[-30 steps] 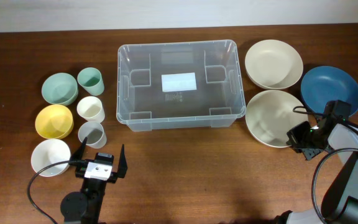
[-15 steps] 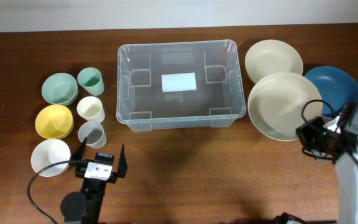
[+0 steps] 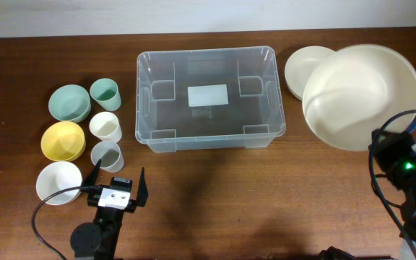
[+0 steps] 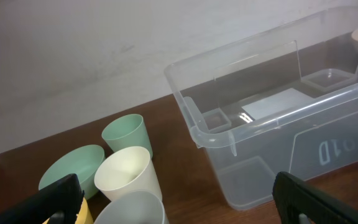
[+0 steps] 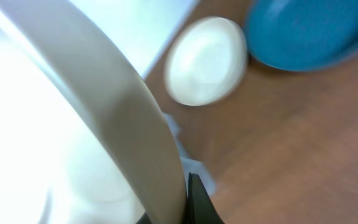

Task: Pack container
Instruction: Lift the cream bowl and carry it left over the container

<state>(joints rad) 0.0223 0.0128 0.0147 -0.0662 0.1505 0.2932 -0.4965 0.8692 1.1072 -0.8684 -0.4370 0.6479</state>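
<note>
The container point(image 3: 208, 50), a large clear plastic bin with a white label on its base, stands empty at the table's middle back; it also shows in the left wrist view point(image 4: 229, 134). My right gripper point(image 3: 394, 155) is shut on the rim of a large cream bowl point(image 3: 360, 94) and holds it high above the table, right of the container. In the right wrist view the jaws point(image 5: 188, 199) pinch that bowl's rim point(image 5: 104, 112). My left gripper point(image 3: 115, 189) is open and empty near the front left, with its fingers point(image 4: 179, 208) wide apart.
A second cream bowl point(image 3: 300, 68) lies behind the lifted one, next to a blue bowl point(image 5: 309, 31). At the left stand a green bowl point(image 3: 69, 102), yellow bowl point(image 3: 63, 140), white bowl point(image 3: 58, 182), green cup point(image 3: 105, 93), cream cup point(image 3: 105, 126) and grey cup point(image 3: 107, 154).
My right gripper has lifted the large cream bowl off the table, raising it up and back so it now covers the blue bowl from above. The left arm has not moved.
</note>
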